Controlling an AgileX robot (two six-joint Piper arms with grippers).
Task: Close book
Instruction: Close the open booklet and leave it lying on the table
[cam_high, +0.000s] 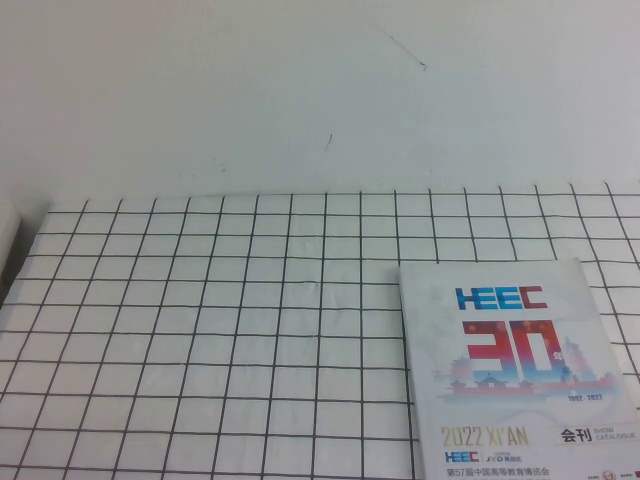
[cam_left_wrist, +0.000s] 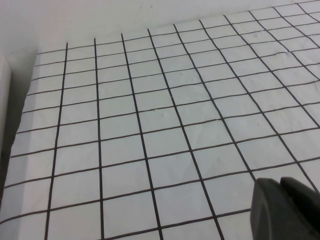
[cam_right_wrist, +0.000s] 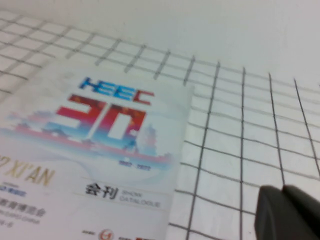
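Black-gridded white cloth (cam_high: 200, 330), pale wall (cam_high: 300, 90); perhaps a box (cam_left_wrist: 4, 100) leftward.

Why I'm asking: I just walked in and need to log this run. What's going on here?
Nothing is being handled right now. The book lies closed, front cover up, on the gridded cloth at the near right of the table. The left gripper hovers over bare cloth, with no book in its view. The right gripper hangs over the cloth beside the book, apart from it. Neither arm shows in the high view. Judging by the flat cover, the closing looks done.
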